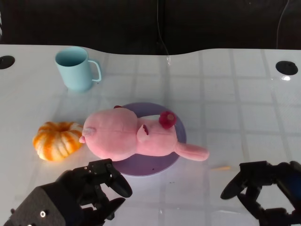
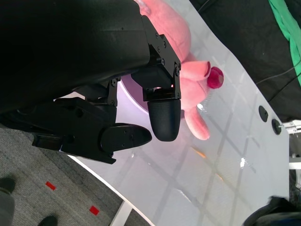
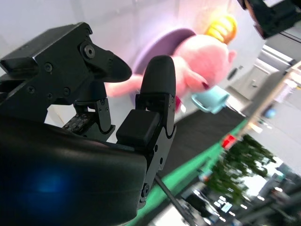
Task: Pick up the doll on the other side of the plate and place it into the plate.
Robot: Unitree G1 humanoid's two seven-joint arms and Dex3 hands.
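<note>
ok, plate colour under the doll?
Purple plate, with the pink doll lying on it; clearest in the head view.

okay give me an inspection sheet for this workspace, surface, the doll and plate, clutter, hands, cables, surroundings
Surface: white glossy table with a faint grid and two dark round holes near the far corners.
Job's things: pink doll lies on its side across the purple plate, one limb overhanging the rim.
Clutter: teal mug upright at the far left; orange pumpkin beside the doll; small tan stick near the right hand.
Hands: left hand and right hand both hold nothing, near the table's front edge.
Cables: thin dark cable behind the table.
Surroundings: dark backdrop; grey floor with red marks in the left wrist view.
</note>
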